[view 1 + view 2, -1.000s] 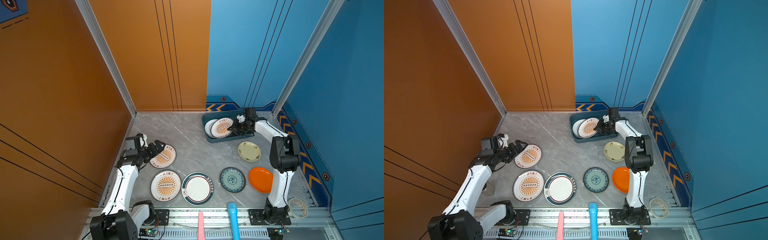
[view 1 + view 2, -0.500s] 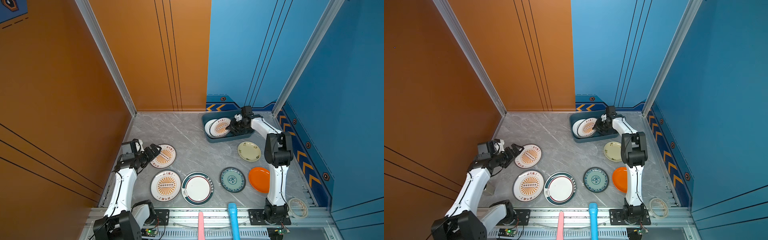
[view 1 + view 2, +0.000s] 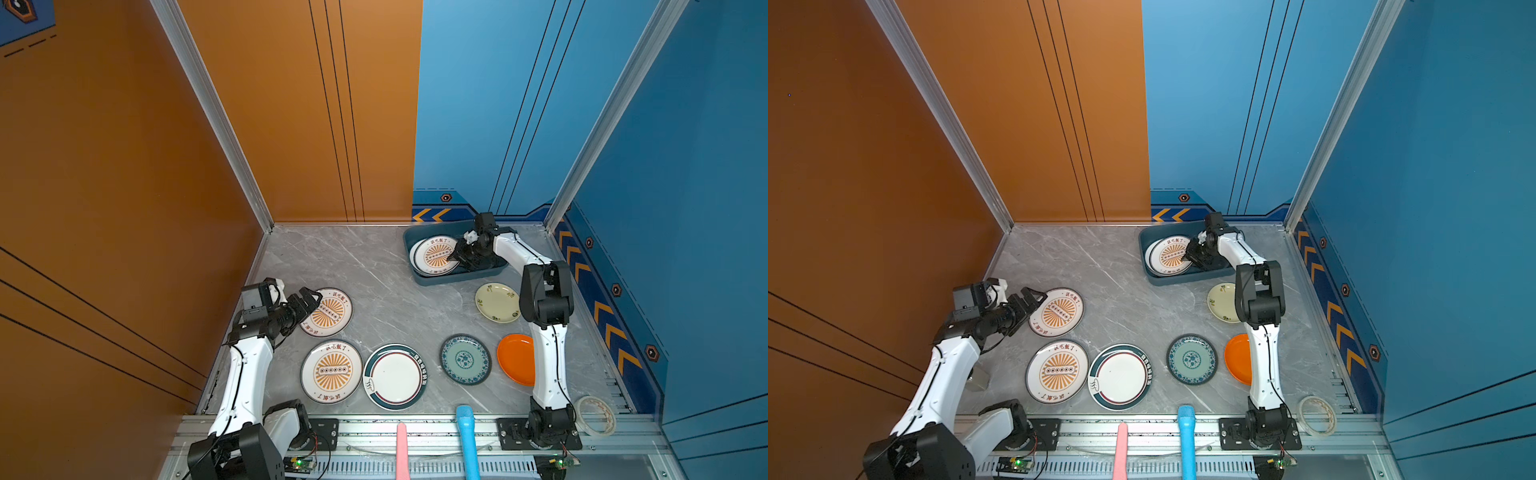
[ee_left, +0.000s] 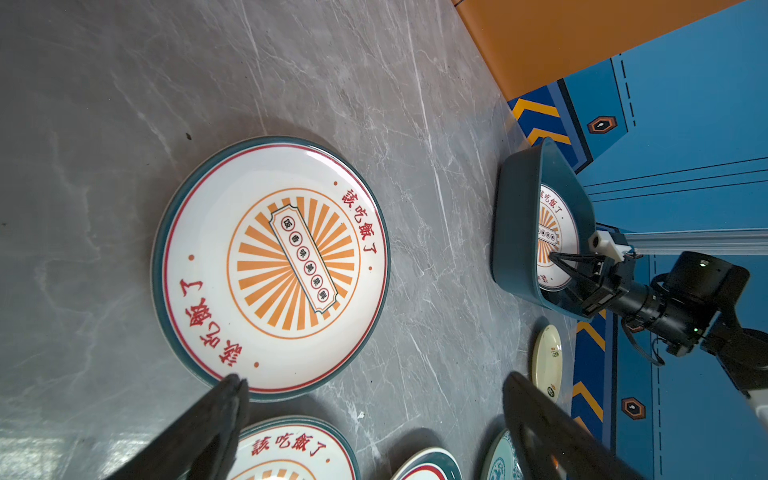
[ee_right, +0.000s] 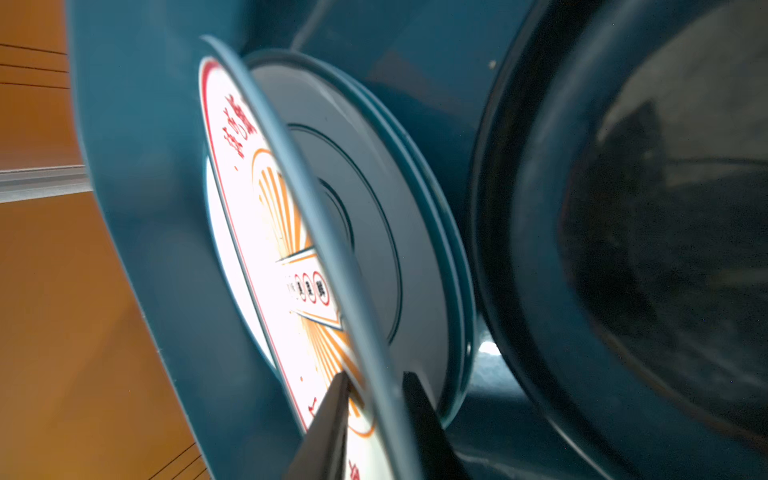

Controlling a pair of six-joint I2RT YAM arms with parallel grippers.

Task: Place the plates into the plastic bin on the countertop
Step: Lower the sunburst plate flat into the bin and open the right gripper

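Drop-off step I reckon: right gripper [image 3: 454,261], jaws barely apart astride the rim of the binned plate [image 3: 434,253] in the plastic bin [image 3: 440,279] mid-right of frame, needs to back out, and the wide-open, empty left gripper [image 3: 311,305] should pinch the loose plate [image 3: 334,309] mid-left.

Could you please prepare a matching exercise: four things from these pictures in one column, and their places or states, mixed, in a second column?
Column A
1. plain orange plate
2. cream floral plate
3. left pincer
4. right pincer

Column B
a. inside the plastic bin, at the topmost plate
b. wide open, beside the far-left sunburst plate
c. just right of the blue patterned plate
d. on the countertop, near the bin's front right corner

Pairs: 1-c, 2-d, 3-b, 4-a
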